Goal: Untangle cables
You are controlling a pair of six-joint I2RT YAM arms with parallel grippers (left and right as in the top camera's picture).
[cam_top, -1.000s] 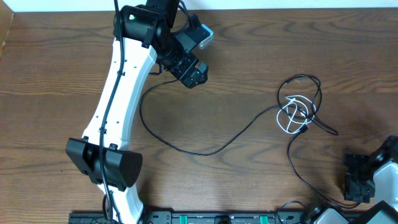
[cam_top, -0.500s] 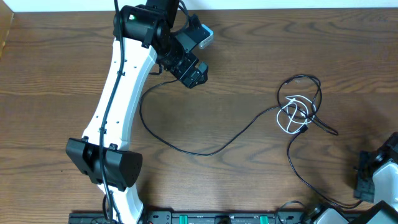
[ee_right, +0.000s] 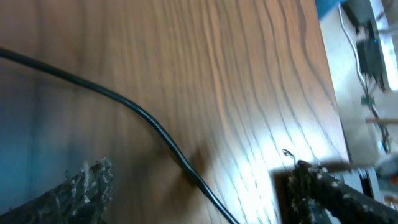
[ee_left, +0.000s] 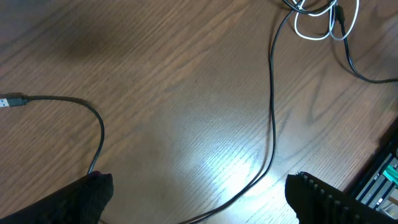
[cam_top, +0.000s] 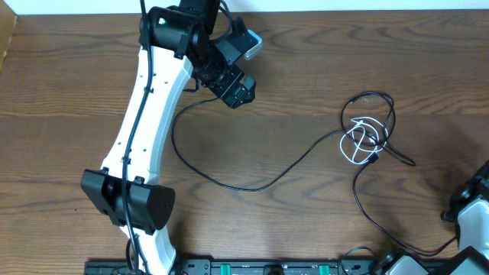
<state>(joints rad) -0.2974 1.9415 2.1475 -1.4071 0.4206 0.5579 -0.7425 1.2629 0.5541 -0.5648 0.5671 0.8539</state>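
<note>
Over the table (cam_top: 321, 61), left arm (cam_top: 145, 122) stretched far, left hand (cam_top: 238, 95) spread, right hand (ee_right: 199, 190) spread.

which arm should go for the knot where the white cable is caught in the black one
Right, likely. The knot lies on its side of the table, and the right fingers hang open over the black cable. The left fingers sit far off, near the plug end.

Black cable (ee_left: 272, 112) snakes across the table (ee_left: 174, 93) to the looped white cable (ee_left: 313, 37).
</note>
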